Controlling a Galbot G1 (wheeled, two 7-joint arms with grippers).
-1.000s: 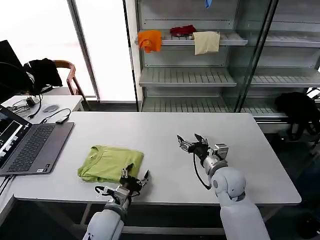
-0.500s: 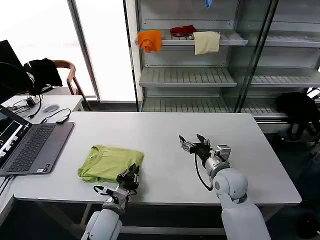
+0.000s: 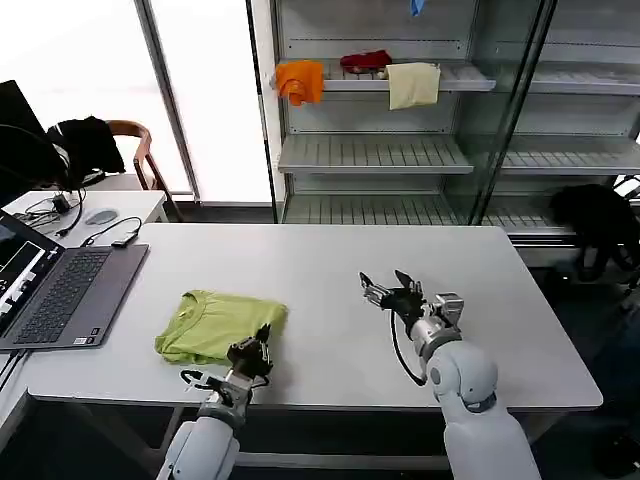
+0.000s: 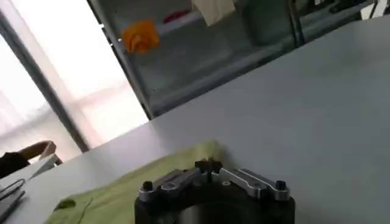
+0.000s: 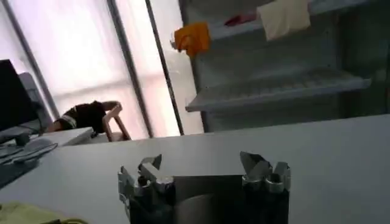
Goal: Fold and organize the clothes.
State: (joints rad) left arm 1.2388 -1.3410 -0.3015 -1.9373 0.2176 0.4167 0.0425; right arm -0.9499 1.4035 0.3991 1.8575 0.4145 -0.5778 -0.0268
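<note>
- You had the lime T-shirt point(image 3: 220, 326) lying folded into a compact rectangle on the white worktop point(image 3: 330, 260), toward its front left, with the ribbed collar on the side facing the laptop point(image 3: 60, 295); in the left wrist view the same green fabric point(image 4: 122, 185) spread just beyond the tool's fingers.
- Your left tool point(image 3: 254, 352) sat at the shirt's near right corner, low over the worktop close to its front edge; its fingers were drawn together, tips meeting, and the left wrist view showed them point(image 4: 207, 165) clenched at the cloth's edge; whether any fabric was pinched between them could not be told.
- Your right tool point(image 3: 392, 291) hovered over bare worktop right of centre, well apart from the shirt, with its fingers spread wide and nothing between them; the right wrist view point(image 5: 201, 167) showed the 2 finger groups apart with open worktop beyond, and a sliver of green cloth point(image 5: 30, 214) at the frame's corner.
- The laptop lay open at the worktop's left end, with a cable point(image 3: 115, 235) just behind it.
- Behind the worktop stood a shelving unit point(image 3: 400, 150); its upper shelf carried 3 cloths, orange point(image 3: 300, 80), red point(image 3: 365, 61) and cream point(image 3: 412, 84).
- A wooden chair point(image 3: 135, 150) with a black garment point(image 3: 85, 140) over it stood at the far left.
</note>
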